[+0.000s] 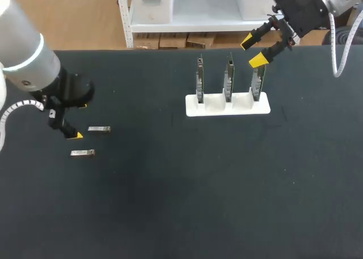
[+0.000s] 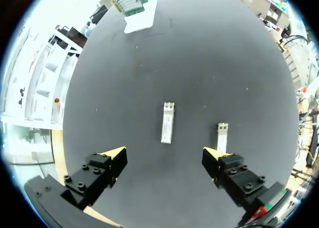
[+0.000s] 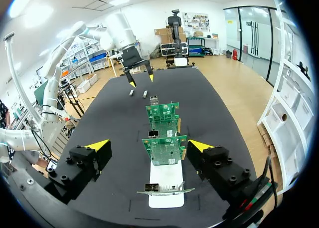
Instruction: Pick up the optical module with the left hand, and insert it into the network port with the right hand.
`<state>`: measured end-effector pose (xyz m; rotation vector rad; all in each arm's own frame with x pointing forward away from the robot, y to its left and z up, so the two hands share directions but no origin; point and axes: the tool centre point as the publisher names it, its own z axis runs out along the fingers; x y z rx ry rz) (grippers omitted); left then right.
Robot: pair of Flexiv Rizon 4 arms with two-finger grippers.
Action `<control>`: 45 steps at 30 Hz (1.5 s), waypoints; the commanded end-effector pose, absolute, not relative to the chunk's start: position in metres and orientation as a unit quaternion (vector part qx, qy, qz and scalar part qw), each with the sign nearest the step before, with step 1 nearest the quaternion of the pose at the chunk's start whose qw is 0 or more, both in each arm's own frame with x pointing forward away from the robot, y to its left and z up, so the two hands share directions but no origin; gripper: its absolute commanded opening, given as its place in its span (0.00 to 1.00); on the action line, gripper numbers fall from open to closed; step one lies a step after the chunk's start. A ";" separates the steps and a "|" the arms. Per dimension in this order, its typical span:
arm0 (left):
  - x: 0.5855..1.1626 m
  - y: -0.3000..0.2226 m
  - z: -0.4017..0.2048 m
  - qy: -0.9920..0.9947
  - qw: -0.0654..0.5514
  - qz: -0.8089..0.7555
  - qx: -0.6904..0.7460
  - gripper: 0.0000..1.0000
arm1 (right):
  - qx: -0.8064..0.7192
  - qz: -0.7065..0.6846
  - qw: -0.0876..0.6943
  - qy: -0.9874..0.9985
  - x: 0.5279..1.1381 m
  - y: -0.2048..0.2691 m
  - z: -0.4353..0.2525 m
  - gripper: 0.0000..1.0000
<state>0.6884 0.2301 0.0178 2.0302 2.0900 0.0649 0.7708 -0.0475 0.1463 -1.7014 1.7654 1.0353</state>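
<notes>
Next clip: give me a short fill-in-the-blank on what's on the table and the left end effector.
The white stand holds ___ upright circuit boards. ___ optical modules lie flat on the table. The left end effector, near the modules, is ___ and empty.
Missing words: three; two; open.

Count: one black table [image 1: 170,213], two silver optical modules [image 1: 99,129] [image 1: 83,153], three green network cards [image 1: 199,80] [image 1: 228,77] [image 1: 258,82], one white slotted stand [image 1: 227,107], and two yellow-tipped two-finger grippers [image 2: 164,153] [image 1: 253,51], one per arm.
</notes>
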 end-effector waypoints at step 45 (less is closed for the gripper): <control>0.685 0.204 -0.004 0.719 0.095 0.016 0.688 1.00 | -0.621 0.378 0.238 0.644 0.771 -0.047 0.146 1.00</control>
